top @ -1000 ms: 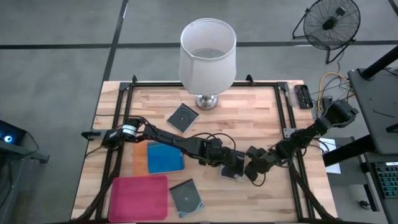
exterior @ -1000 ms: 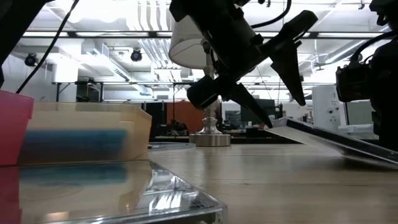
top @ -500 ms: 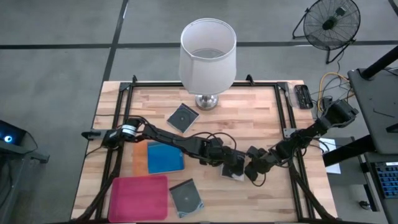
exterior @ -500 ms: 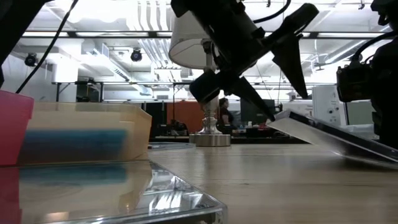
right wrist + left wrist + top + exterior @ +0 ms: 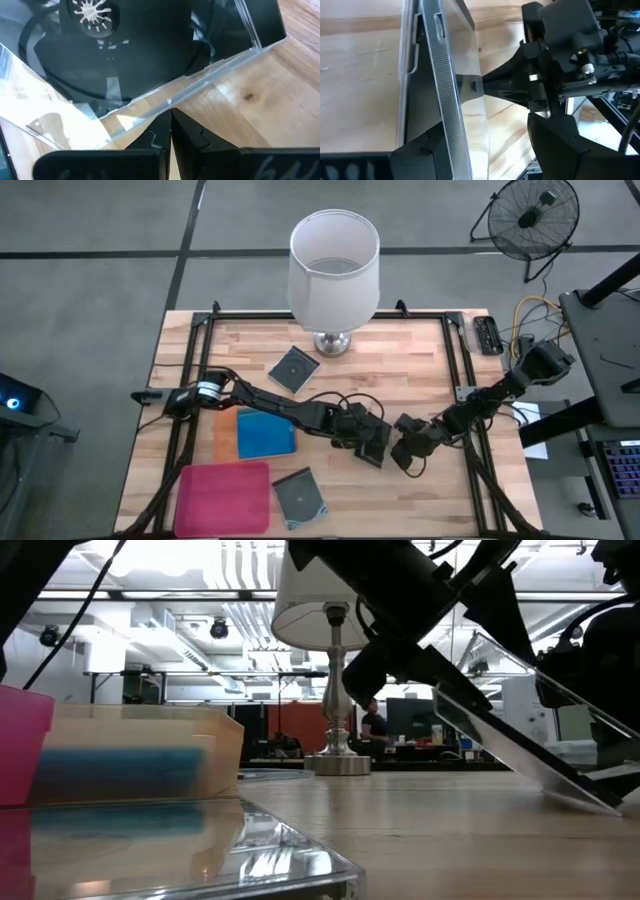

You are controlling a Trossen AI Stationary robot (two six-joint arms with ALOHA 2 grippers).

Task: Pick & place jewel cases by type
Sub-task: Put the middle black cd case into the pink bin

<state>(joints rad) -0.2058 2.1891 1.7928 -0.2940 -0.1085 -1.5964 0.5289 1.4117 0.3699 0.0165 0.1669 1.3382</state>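
Jewel case (image 5: 520,745) tilted steeply, lower edge on bench (image 5: 420,820), upper edge toward lamp; left pincer (image 5: 372,442), part open, props it up, right pincer (image 5: 402,455) closed beside.

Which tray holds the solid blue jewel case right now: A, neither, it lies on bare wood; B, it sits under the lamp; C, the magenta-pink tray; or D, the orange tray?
D: in the high view the blue jewel case lies inside the orange tray, while the magenta-pink tray beside it holds no case.
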